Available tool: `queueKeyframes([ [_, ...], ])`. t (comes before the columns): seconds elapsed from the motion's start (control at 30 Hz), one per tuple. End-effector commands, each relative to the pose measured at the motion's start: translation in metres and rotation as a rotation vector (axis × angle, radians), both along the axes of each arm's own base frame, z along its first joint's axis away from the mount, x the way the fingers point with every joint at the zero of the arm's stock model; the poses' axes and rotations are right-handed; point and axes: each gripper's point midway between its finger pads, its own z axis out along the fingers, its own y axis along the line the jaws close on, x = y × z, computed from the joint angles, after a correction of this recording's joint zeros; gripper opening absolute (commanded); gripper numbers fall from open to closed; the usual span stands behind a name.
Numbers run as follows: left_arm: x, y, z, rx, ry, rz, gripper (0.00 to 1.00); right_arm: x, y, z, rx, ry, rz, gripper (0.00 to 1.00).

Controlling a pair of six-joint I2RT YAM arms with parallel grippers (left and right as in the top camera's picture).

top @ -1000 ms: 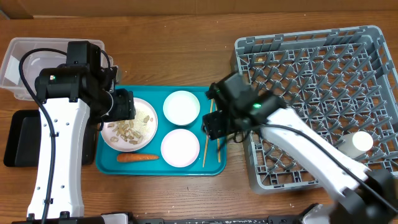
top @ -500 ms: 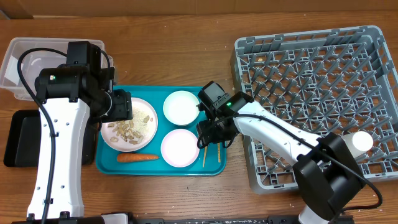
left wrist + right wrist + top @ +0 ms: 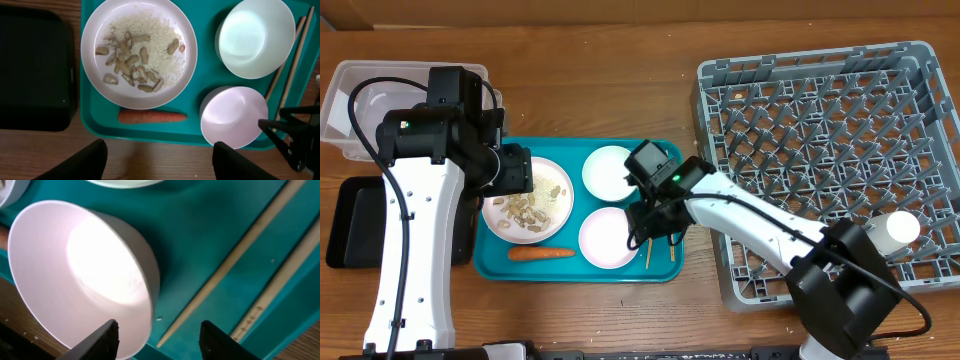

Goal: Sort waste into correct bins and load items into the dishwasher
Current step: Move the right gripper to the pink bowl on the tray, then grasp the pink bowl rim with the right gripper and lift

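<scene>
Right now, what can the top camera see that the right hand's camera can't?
Only overhead: the grey dish rack holding a white cup, the clear tub, the carrot. Only right wrist: close up, the right gripper open astride the rim of the pinkish bowl. Both: that bowl, the chopsticks, the teal tray.

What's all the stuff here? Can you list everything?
Teal plastic serving tray: one, teal, wooden table's middle.
Round white plate: one, white, tray's left side.
Shell-like food scraps: one heap, beige, on plate.
Small carrot: one, orange, beside plate.
Round white bowl: one, white, on tray.
Round pinkish bowl: one, pink, on tray.
Thin wooden chopsticks: two, tan, tray's right edge.
Clear plastic tub: one, see-through, table's left.
Shallow black tray: one, black, beside the tub.
Square grey plastic dish rack: one, grey, table's right.
Small white cup: one, white, in rack.
Left hand: one, black, open above tray.
Right hand: one, black, open around pinkish bowl's rim.
</scene>
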Motion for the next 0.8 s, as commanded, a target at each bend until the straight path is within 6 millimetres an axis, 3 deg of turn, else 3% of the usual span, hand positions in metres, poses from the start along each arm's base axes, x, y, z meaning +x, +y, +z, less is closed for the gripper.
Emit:
queueKeyframes([
  [0.0,0.002,0.002,0.003,0.011,-0.011,0.017,0.70,0.004,-0.003,-0.003,-0.037,-0.030,-0.032,0.52],
  [0.4,0.002,0.002,0.003,0.012,-0.011,0.016,0.70,-0.002,0.005,-0.008,-0.033,-0.017,-0.032,0.44],
  [0.77,0.002,0.002,0.003,0.011,-0.010,0.016,0.70,-0.001,0.005,-0.010,-0.047,-0.021,-0.075,0.27],
])
